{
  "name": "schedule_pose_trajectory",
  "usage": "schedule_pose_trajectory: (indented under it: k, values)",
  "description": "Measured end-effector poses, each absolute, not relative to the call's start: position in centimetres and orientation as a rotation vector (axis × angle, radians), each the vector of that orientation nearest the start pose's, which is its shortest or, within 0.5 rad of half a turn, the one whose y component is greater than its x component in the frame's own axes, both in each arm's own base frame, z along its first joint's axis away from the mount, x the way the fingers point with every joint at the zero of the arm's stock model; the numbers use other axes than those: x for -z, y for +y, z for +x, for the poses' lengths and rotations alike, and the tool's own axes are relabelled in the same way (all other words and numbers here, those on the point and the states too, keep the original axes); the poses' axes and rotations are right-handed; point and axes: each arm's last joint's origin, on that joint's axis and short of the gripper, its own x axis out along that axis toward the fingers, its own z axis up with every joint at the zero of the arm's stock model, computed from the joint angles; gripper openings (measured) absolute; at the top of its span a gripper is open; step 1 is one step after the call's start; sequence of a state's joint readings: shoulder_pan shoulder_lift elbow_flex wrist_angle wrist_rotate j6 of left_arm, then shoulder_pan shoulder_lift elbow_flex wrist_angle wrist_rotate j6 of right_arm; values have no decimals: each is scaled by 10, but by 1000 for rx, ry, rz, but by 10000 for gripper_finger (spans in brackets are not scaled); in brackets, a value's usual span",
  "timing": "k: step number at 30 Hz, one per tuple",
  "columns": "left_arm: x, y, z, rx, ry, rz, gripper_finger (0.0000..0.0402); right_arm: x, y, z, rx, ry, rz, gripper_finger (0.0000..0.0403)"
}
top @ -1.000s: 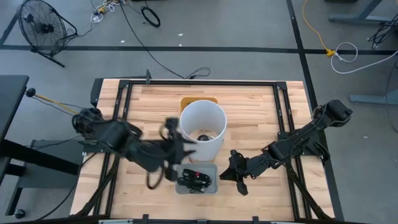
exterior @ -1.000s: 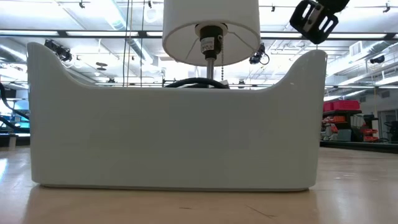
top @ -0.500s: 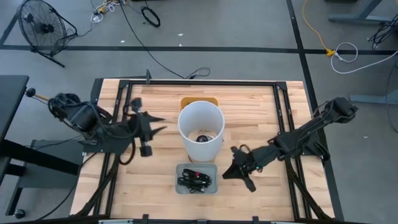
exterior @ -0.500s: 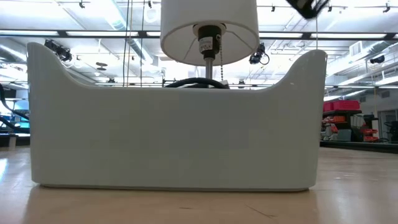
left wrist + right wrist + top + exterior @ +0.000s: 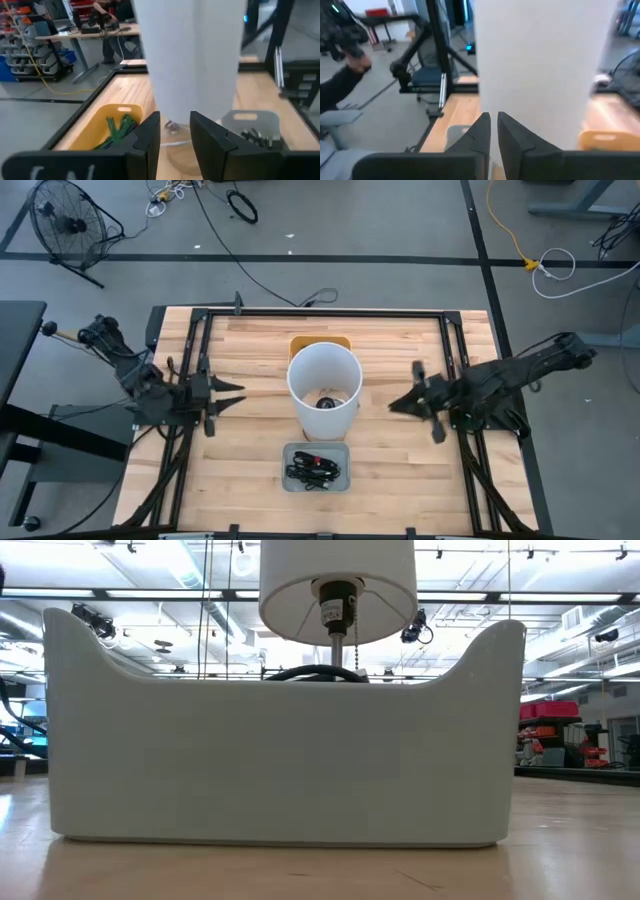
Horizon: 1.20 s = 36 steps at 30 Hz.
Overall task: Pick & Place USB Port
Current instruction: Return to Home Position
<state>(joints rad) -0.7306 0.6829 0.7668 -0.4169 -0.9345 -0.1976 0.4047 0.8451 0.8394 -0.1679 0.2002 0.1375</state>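
Observation:
The USB parts are a tangle of black cords and plugs [image 5: 314,470] lying in a small grey tray [image 5: 290,482] near the table's front edge; one cord [image 5: 315,672] arches above the tray's rim in the low view. My left gripper [image 5: 238,395] hangs open over the table's left side, pointing level toward the white lamp shade [image 5: 323,385], with nothing between its fingers [image 5: 150,132]. My right gripper [image 5: 393,405] hangs to the right of the lamp, also pointing at it, its fingers [image 5: 482,127] shut on nothing.
The tall white lamp [image 5: 337,585] stands mid-table between both grippers, just behind the tray [image 5: 250,122]. A yellow bin [image 5: 112,120] holding green cords sits behind the lamp. Black frame rails [image 5: 455,370] run along the table's sides.
My left gripper has drawn back from beside the tray toward the table's left edge. My right gripper has risen from the tray's right side and pulled back toward the right and far edge, leaving the low view. Tray and cords have stayed put.

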Motion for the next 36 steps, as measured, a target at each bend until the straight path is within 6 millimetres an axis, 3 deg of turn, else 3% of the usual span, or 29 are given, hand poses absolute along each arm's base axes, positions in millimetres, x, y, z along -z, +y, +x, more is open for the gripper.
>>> schedule_pose_trajectory:
  k: [4,6,11,20,27,32,34,36]
  values:
    - [-290,-64,105,-175,118,0,110,-353,56,147,-203,114,81,38]
    - [-275,-61,101,-141,90,-19,110,-349,52,139,-209,74,92,38]
    - [-238,-55,94,-156,41,-61,110,-306,41,116,-143,0,110,38]
    - [-201,-46,84,-110,-41,-82,110,-252,23,70,-193,-279,156,38]
    - [-179,-42,79,-109,-102,-79,110,-237,23,73,-169,-261,158,38]
    - [-179,-41,79,-108,-107,-74,110,-211,30,83,-252,-349,112,38]
    - [-180,-41,79,-108,-119,-77,110,-193,31,88,-222,-258,106,38]
    - [-181,-41,80,-103,-120,-68,110,-188,28,90,-141,-211,157,38]
